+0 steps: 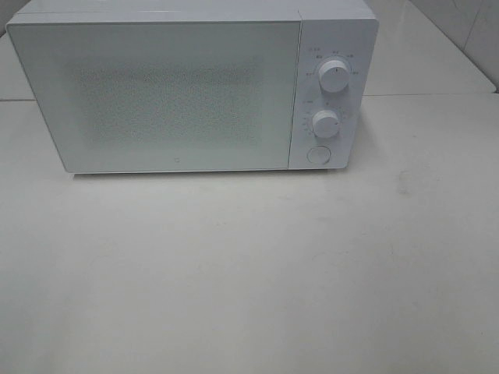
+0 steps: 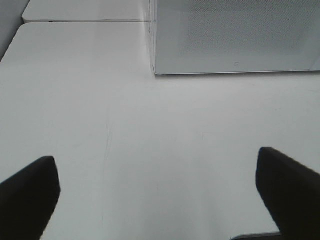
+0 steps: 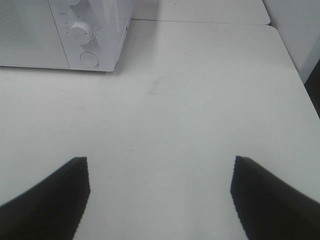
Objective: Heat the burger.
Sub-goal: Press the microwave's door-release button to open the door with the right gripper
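Left pincer and right pincer both stand wide and empty over the tabletop in front of the microwave. No view shows the burger, so its place, heading and long axis cannot be told. The door is shut, so opening it probably comes first: press the round button squarely.

Kitchen-style setup: white microwave (door shut) on pale table.
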